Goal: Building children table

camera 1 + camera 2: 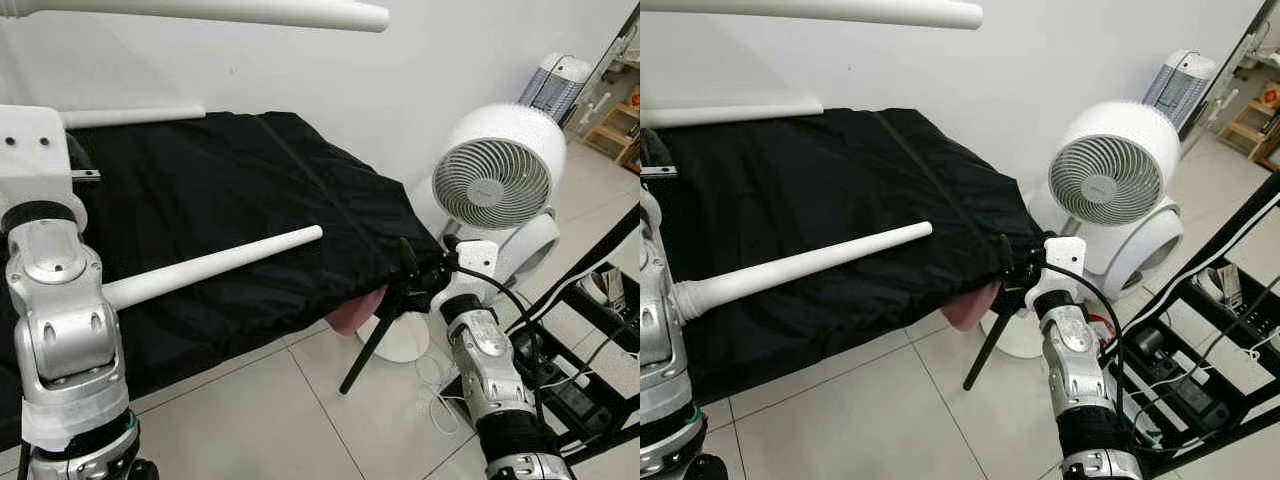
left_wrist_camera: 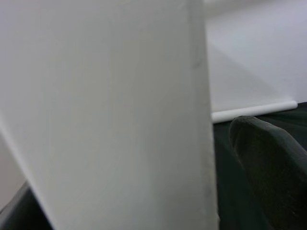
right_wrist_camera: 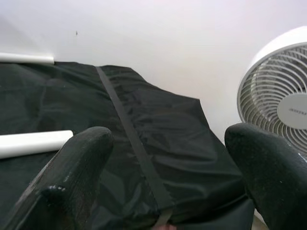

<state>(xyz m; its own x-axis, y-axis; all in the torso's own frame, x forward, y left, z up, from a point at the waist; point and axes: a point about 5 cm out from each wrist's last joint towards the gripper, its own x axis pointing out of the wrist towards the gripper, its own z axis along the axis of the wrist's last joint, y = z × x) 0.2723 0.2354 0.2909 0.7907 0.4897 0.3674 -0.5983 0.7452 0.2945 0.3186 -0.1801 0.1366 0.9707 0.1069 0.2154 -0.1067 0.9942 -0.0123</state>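
White tapered table leg [image 1: 215,265] jutting out over the black cloth [image 1: 220,190], near its front edge. More white legs above [image 1: 250,12] and along the wall-side edge [image 1: 130,115]. White fan [image 1: 497,175] just past the right corner. Right claw [image 1: 405,285] at that corner, fingers [image 3: 81,158] spread wide, gripping nothing. Left claw [image 2: 225,158] against a white panel [image 2: 105,115]; grip impossible to tell.
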